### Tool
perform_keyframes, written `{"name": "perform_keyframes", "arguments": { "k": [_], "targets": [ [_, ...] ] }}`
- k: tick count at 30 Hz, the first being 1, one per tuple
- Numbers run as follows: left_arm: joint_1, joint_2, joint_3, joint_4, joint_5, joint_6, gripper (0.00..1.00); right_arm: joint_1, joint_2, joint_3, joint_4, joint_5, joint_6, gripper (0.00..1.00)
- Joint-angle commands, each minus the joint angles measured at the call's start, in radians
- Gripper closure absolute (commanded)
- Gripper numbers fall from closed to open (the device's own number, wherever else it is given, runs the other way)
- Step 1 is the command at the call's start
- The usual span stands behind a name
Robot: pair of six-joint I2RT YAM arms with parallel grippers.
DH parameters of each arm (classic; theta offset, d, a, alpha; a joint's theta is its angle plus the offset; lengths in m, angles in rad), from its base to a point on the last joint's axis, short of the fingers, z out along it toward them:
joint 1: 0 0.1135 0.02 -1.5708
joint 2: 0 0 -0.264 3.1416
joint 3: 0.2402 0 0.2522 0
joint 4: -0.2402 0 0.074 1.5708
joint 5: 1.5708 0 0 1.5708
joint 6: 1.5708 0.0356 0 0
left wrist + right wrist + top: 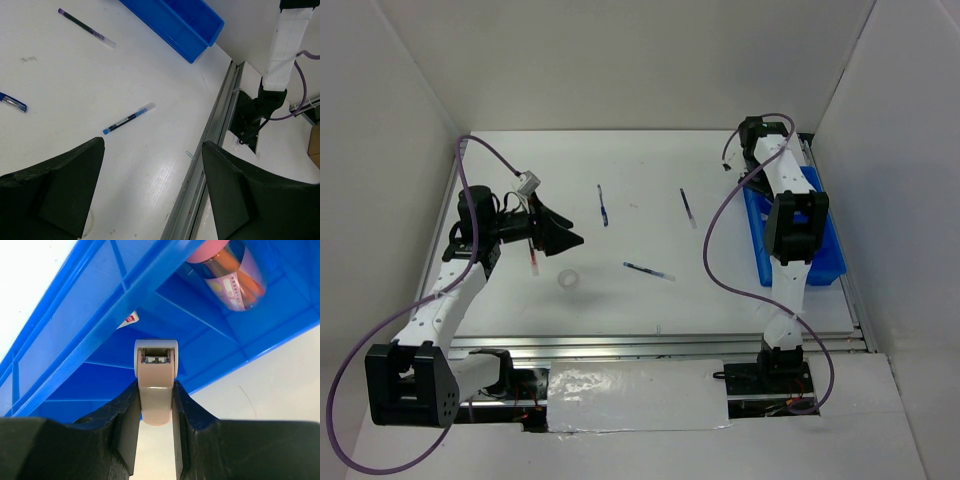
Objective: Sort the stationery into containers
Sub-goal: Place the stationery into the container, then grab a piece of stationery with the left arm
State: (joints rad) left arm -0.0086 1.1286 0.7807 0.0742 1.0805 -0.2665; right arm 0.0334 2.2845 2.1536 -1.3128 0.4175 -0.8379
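My right gripper is shut on a small beige stapler and holds it above the blue bin. A fat pink marker tube lies in that bin. In the top view the bin sits at the right under the right arm. My left gripper is open and empty above the table's left side. Two blue pens and a purple one lie mid-table. A red pen and a clear tape ring lie close to the left gripper.
The left wrist view shows its open gripper, a pen, a second pen, the bin's corner, a paper clip by the metal rail, and the right arm's base. White walls enclose the table.
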Motion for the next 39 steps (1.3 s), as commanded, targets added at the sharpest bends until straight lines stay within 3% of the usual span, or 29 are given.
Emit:
{"name": "perform_keyframes", "arguments": {
  "k": [1, 12, 16, 21, 22, 26, 33, 39],
  "targets": [
    [0.004, -0.003, 0.008, 0.032, 0.042, 0.015, 0.09, 0.008, -0.007, 0.008, -0.032, 0.049, 0.031, 0.81],
    [0.032, 0.0, 0.014, 0.019, 0.03, 0.023, 0.09, 0.025, -0.002, 0.015, -0.055, 0.047, 0.049, 0.5],
    [0.033, -0.001, 0.031, -0.017, 0.012, 0.039, 0.08, 0.033, -0.043, 0.005, -0.028, 0.056, 0.042, 0.46],
    [0.056, -0.001, 0.1, -0.221, -0.154, 0.154, 0.1, 0.043, -0.106, 0.136, -0.032, -0.005, 0.028, 0.5],
    [0.056, -0.004, 0.104, -0.256, -0.282, 0.195, 0.11, 0.048, -0.137, 0.172, -0.037, -0.031, 0.034, 0.5],
    [0.047, 0.013, 0.106, -0.425, -0.526, 0.333, 0.18, 0.094, -0.275, 0.085, -0.026, -0.202, 0.136, 0.52],
    [-0.036, 0.219, 0.134, -0.589, -0.691, 0.503, 0.37, 0.168, -0.496, -0.167, 0.052, -0.68, 0.4, 0.6],
    [-0.093, 0.316, 0.14, -0.576, -0.737, 0.506, 0.39, 0.166, -0.614, -0.351, 0.13, -0.919, 0.531, 0.6]
  ]
}}
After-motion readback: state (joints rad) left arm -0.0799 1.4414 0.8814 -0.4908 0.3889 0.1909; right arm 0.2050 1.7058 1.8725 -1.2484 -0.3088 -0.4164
